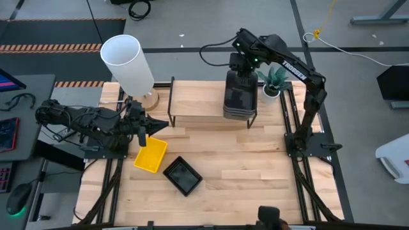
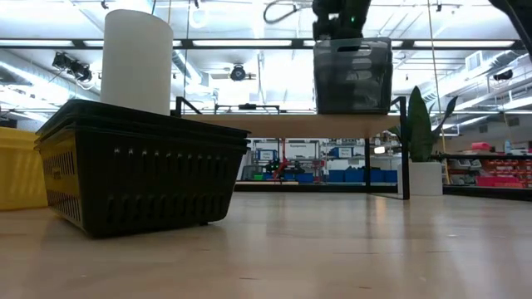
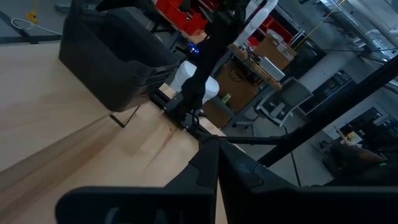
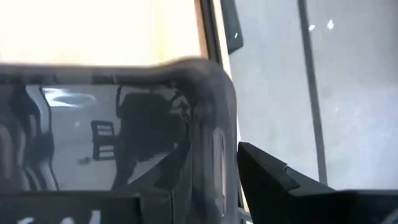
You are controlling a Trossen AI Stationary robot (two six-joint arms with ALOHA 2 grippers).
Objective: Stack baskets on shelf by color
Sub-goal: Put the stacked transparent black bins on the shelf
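Dark grey baskets (image 1: 239, 96) are stacked on the shelf (image 1: 198, 105), with the right gripper's (image 1: 241, 69) part-open jaws at the top basket's rim.

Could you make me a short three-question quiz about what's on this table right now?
1. True or false: the yellow basket sits on the shelf.
2. Which basket lies nearest the yellow one? A) small black basket B) dark grey basket stack
3. Which arm reaches over the shelf?

Key
1. False; it is on the tabletop.
2. A.
3. The right arm; the right gripper is above the grey stack at the shelf's right end. The left gripper waits, jaws shut, by the yellow basket.
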